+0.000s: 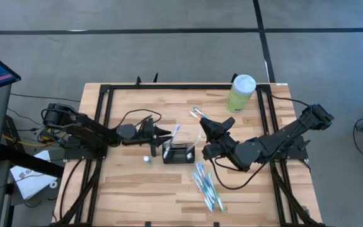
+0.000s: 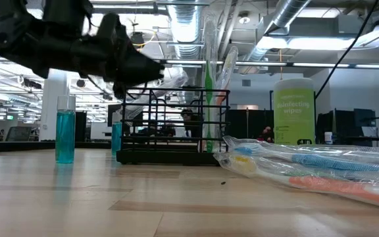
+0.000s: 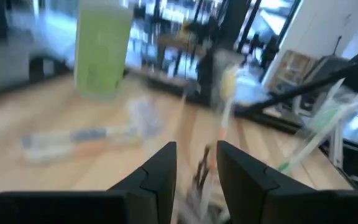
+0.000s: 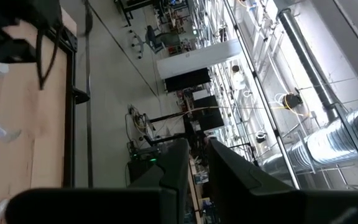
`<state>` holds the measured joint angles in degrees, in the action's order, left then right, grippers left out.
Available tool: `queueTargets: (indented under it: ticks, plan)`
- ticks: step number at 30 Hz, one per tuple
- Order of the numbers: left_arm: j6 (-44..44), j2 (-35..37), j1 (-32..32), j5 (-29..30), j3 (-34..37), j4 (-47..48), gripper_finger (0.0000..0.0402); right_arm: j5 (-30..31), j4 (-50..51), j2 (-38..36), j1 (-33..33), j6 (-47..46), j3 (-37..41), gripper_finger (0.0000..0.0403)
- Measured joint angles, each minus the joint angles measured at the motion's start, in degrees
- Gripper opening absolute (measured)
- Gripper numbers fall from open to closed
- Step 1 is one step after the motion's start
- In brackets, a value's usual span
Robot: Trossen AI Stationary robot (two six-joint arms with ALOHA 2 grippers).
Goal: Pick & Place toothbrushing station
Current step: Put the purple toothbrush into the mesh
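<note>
Holder (image 1: 178, 153) sits mid-table, brushes standing in it; left gripper (image 1: 167, 133) hovers just beside its left end, fingers (image 3: 160, 171) parted, nothing held. Right gripper (image 1: 201, 119) points sideways, fingers narrowly apart, empty

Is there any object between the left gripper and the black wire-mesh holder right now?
Nothing visible blocks it. The left gripper hovers at the left edge of the black wire-mesh holder, fingers apart, with a toothbrush already standing in the holder. The small blue bottle stands on the table to the holder's left, off that line.
</note>
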<state>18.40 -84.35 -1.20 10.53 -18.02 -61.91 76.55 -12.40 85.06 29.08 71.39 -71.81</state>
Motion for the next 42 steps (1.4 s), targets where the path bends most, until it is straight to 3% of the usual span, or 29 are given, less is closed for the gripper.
queueTargets:
  ticks: [4, 13, 26, 34, 42]
  plan:
    - [4.63, 1.95, 3.16, -7.42, -0.79, 2.6, 0.0113, 0.0, 0.0, 0.0, 0.0, 0.09, 0.0, 0.0054]
    - [14.48, 4.61, 6.79, -16.93, -3.88, 12.87, 0.013, 0.0, 0.0, 0.0, 0.0, 0.1, 0.0, 0.0054]
    - [15.06, 4.21, 8.89, -17.05, -7.3, 21.59, 0.0139, -0.01, -0.01, 0.0, 0.04, 0.12, 0.0, 0.0054]
    - [15.33, 4.21, 9.43, -19.98, -8.57, 21.99, 0.014, -0.02, 0.0, 0.0, 0.0, 0.12, 0.0, 0.0054]
    - [13.31, 4.21, 10.09, -18.63, -9.46, 22.8, 0.0138, -0.02, 0.0, 0.0, 0.0, 0.12, 0.0, 0.0054]
